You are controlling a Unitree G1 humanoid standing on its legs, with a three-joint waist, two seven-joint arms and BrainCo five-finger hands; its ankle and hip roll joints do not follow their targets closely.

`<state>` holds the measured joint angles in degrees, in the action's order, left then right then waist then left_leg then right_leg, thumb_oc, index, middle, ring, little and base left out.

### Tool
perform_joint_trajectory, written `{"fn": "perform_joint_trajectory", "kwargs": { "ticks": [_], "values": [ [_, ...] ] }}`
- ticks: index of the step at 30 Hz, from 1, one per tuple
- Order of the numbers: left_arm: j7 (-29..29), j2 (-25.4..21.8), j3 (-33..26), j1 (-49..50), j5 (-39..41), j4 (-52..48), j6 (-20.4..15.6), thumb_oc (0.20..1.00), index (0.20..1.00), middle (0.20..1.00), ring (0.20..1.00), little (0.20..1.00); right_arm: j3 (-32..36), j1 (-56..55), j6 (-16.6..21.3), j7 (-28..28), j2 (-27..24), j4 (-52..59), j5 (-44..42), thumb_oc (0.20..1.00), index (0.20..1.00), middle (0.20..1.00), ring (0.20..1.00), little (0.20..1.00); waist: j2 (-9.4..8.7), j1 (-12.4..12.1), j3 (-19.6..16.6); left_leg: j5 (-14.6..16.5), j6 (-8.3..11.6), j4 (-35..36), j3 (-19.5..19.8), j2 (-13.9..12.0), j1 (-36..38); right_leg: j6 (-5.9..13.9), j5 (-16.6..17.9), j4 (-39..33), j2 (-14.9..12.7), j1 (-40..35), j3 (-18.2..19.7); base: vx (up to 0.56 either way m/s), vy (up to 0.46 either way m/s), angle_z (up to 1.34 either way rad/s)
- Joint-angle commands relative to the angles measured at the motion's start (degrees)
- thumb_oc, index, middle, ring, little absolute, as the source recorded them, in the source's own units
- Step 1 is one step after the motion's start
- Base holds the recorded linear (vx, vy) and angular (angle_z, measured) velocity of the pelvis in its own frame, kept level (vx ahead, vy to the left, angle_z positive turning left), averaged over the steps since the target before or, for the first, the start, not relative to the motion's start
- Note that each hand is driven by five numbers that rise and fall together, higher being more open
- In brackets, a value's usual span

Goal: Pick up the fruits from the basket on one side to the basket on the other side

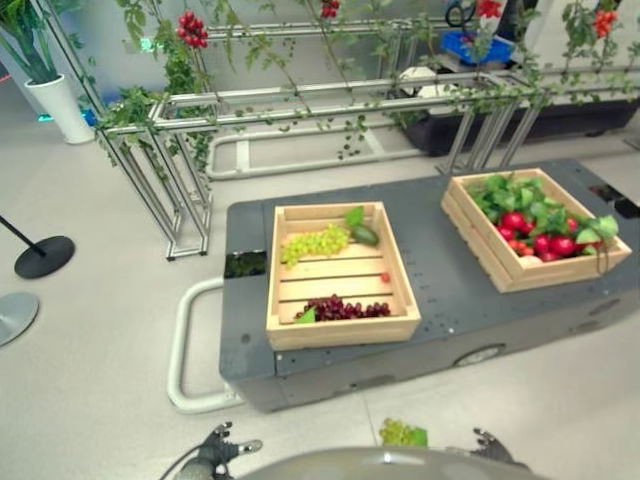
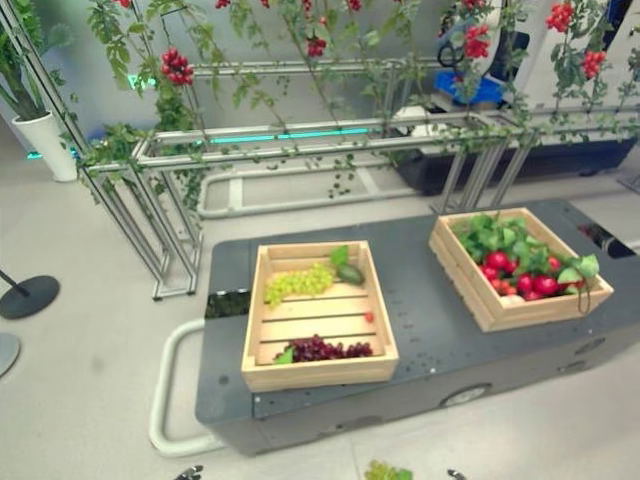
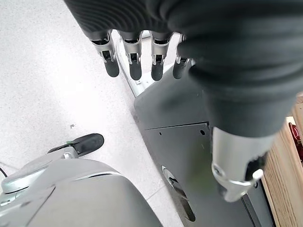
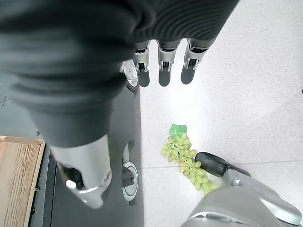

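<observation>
Both hands hang low and hold nothing, so I judge that no carry is in progress: this is a moment between 2 picks, or after a loss. The left hand (image 3: pixel 142 61) has its fingers straight and relaxed, with the thumb apart and nothing between them; past its fingertips lie the floor and the edge of the dark grey cart (image 1: pixel 440 300). The right hand (image 4: pixel 163 64) is the same, fingers straight and empty.

A bunch of green grapes (image 4: pixel 185 158) lies on the floor, below the right fingertips and well apart from them, just beside the cart's side. Its long axis runs at a slant across the floor, with the green leaf end pointing toward the fingers and the loose tail pointing away from them.

On the cart stand 2 wooden crates. The left crate (image 1: pixel 292 330) holds another green bunch (image 1: pixel 315 243), a dark purple bunch (image 1: pixel 342 309) and a green fruit with a leaf (image 1: pixel 362 233). The right crate (image 1: pixel 478 245) holds red fruits (image 1: pixel 545 240) among leaves.

The next move, in my judgement, calls for a reach either down to the fallen bunch or forward into one of the crates. For the fallen bunch the fingers should close across its long axis, near the leaf end.
</observation>
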<state>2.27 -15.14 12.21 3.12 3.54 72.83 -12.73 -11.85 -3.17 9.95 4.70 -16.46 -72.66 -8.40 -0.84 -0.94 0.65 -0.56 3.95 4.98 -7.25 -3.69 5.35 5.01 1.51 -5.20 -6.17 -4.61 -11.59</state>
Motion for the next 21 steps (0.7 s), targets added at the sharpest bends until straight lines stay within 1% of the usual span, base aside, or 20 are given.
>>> {"fn": "perform_joint_trajectory", "kwargs": {
  "ticks": [1, 3, 4, 5, 6, 7, 8, 10, 11, 12, 13, 16, 17, 21],
  "values": [
    [0.8, -1.6, -2.2, -3.5, 1.3, 1.4, -0.9, 1.000, 1.000, 1.000, 1.000, 1.000, -0.1, 3.7, 0.8, 1.0, -0.1, -1.9, 0.4, 1.000, 1.000, 1.000, 1.000, 1.000, -1.43, 0.3, -0.2, 1.8, -0.51, -0.4, -0.2, 1.0, -0.1, 2.67, 0.1, 1.1, -1.4, 0.4, 0.8, 0.01, 0.007, -0.04],
    [1.2, -2.2, -2.5, -3.4, 1.9, -0.5, -1.2, 1.000, 1.000, 1.000, 1.000, 1.000, 0.1, 3.5, 0.9, 1.2, -0.5, -1.6, 0.2, 1.000, 1.000, 1.000, 1.000, 1.000, -1.25, 0.2, 0.0, 1.8, -0.54, -0.5, -0.1, 1.0, -0.2, 2.65, 0.1, 1.2, -1.5, 0.4, 0.8, 0.00, 0.002, -0.02],
    [1.5, -2.7, -2.6, -3.0, 3.0, -3.7, -1.7, 1.000, 1.000, 1.000, 1.000, 1.000, 0.6, 3.3, 1.0, 1.4, -0.8, -1.9, 0.1, 1.000, 1.000, 1.000, 1.000, 1.000, -1.05, 0.1, 0.1, 1.7, -0.57, -0.6, 0.1, 1.0, -0.3, 2.63, 0.1, 1.3, -1.5, 0.4, 0.6, 0.00, 0.000, 0.00],
    [1.5, -2.7, -2.6, -2.9, 3.0, -3.8, -1.7, 1.000, 1.000, 1.000, 1.000, 1.000, 0.6, 3.3, 1.0, 1.4, -0.8, -1.9, 0.1, 1.000, 1.000, 1.000, 1.000, 1.000, -1.05, 0.1, 0.1, 1.7, -0.57, -0.6, 0.1, 1.0, -0.2, 2.63, 0.1, 1.3, -1.5, 0.4, 0.6, 0.00, 0.000, 0.00],
    [1.5, -3.2, -2.7, -2.5, 3.4, -6.6, -1.9, 1.000, 1.000, 1.000, 1.000, 1.000, 0.8, 3.3, 1.0, 1.5, -1.1, -1.5, -0.1, 1.000, 1.000, 1.000, 1.000, 1.000, -0.90, 0.0, 0.2, 1.7, -0.55, -0.7, 0.2, 1.1, -0.3, 2.62, 0.0, 1.3, -1.6, 0.4, 0.5, 0.00, 0.000, 0.00],
    [1.3, -4.4, -2.5, -1.1, 3.6, -13.8, -2.3, 1.000, 1.000, 1.000, 1.000, 1.000, 1.3, 3.0, 1.2, 1.7, -1.6, -1.0, -0.2, 1.000, 1.000, 1.000, 1.000, 1.000, -0.70, -0.2, 0.5, 1.7, -0.55, -0.8, 0.4, 1.1, -0.5, 2.64, 0.0, 1.5, -1.6, 0.4, 0.3, 0.00, 0.000, 0.00],
    [1.3, -4.5, -2.5, -1.0, 3.6, -13.9, -2.2, 1.000, 1.000, 1.000, 1.000, 1.000, 1.2, 2.9, 1.2, 1.7, -1.5, -1.0, -0.2, 1.000, 1.000, 1.000, 1.000, 1.000, -0.71, -0.2, 0.5, 1.7, -0.54, -0.8, 0.4, 1.1, -0.4, 2.64, 0.0, 1.5, -1.6, 0.3, 0.3, 0.00, 0.000, 0.00],
    [0.2, -6.3, -2.7, 1.7, 3.7, -22.9, -2.1, 1.000, 1.000, 1.000, 1.000, 1.000, 1.8, 2.5, 1.2, 1.7, -2.1, -0.3, -0.2, 1.000, 1.000, 1.000, 1.000, 1.000, -0.47, -0.5, 0.7, 1.6, -0.54, -0.9, 0.6, 1.1, -0.6, 2.65, -0.1, 1.6, -1.7, 0.4, 0.1, 0.00, 0.000, 0.00],
    [-0.5, -8.0, -3.3, 4.0, 2.7, -30.9, -2.2, 1.000, 1.000, 1.000, 1.000, 1.000, 2.4, 2.3, 1.0, 1.6, -2.6, 0.1, -0.1, 1.000, 1.000, 1.000, 1.000, 1.000, -0.27, -0.9, 0.9, 1.5, -0.48, -1.0, 0.8, 1.0, -0.7, 2.69, -0.1, 1.6, -1.7, 0.3, -0.3, 0.00, 0.000, 0.00],
    [-0.8, -8.8, -4.1, 5.0, 2.5, -33.9, -1.9, 1.000, 1.000, 1.000, 1.000, 1.000, 2.6, 2.2, 1.0, 1.6, -2.7, 0.4, -0.1, 1.000, 1.000, 1.000, 1.000, 1.000, -0.22, -0.9, 1.0, 1.5, -0.47, -1.0, 0.9, 1.0, -0.7, 2.68, -0.2, 1.6, -1.7, 0.3, -0.4, 0.00, 0.000, 0.00],
    [-0.9, -8.9, -4.1, 5.1, 2.5, -34.1, -1.8, 1.000, 1.000, 1.000, 1.000, 1.000, 2.6, 2.2, 1.0, 1.6, -2.7, 0.4, -0.1, 1.000, 1.000, 1.000, 1.000, 1.000, -0.24, -0.9, 0.9, 1.5, -0.47, -1.0, 0.9, 1.0, -0.7, 2.68, -0.2, 1.6, -1.7, 0.3, -0.4, 0.00, 0.000, 0.00],
    [-2.4, -10.6, -6.7, 8.3, 1.7, -43.2, -1.6, 1.000, 1.000, 1.000, 1.000, 1.000, 3.5, 2.1, 0.8, 1.1, -3.0, 1.6, -0.4, 1.000, 1.000, 1.000, 1.000, 1.000, -0.13, -1.7, 1.3, 1.4, -0.41, -1.1, 1.3, 0.9, -0.8, 2.71, -0.3, 1.5, -1.7, 0.0, -0.9, 0.00, -0.008, 0.04],
    [-3.5, -11.1, -8.4, 9.8, 1.4, -48.0, -1.4, 1.000, 1.000, 1.000, 1.000, 1.000, 4.1, 2.1, 0.7, 0.6, -3.0, 1.0, -0.6, 1.000, 1.000, 1.000, 1.000, 1.000, -0.14, -2.1, 1.2, 1.4, -0.39, -1.0, 1.4, 0.8, -0.7, 2.76, -0.3, 1.4, -1.7, -0.3, -1.3, 0.01, -0.022, 0.10],
    [-4.4, -11.4, -10.3, 10.6, 1.5, -52.1, -1.2, 1.000, 1.000, 1.000, 1.000, 1.000, 4.1, 2.4, 0.4, 0.0, -2.6, 0.4, -0.7, 1.000, 1.000, 1.000, 1.000, 1.000, -0.24, -2.5, 1.2, 1.5, -0.30, -0.9, 1.7, 0.7, -0.6, 2.74, -0.4, 1.2, -1.7, -0.6, -1.6, 0.01, -0.017, 0.09]
  ]
}}
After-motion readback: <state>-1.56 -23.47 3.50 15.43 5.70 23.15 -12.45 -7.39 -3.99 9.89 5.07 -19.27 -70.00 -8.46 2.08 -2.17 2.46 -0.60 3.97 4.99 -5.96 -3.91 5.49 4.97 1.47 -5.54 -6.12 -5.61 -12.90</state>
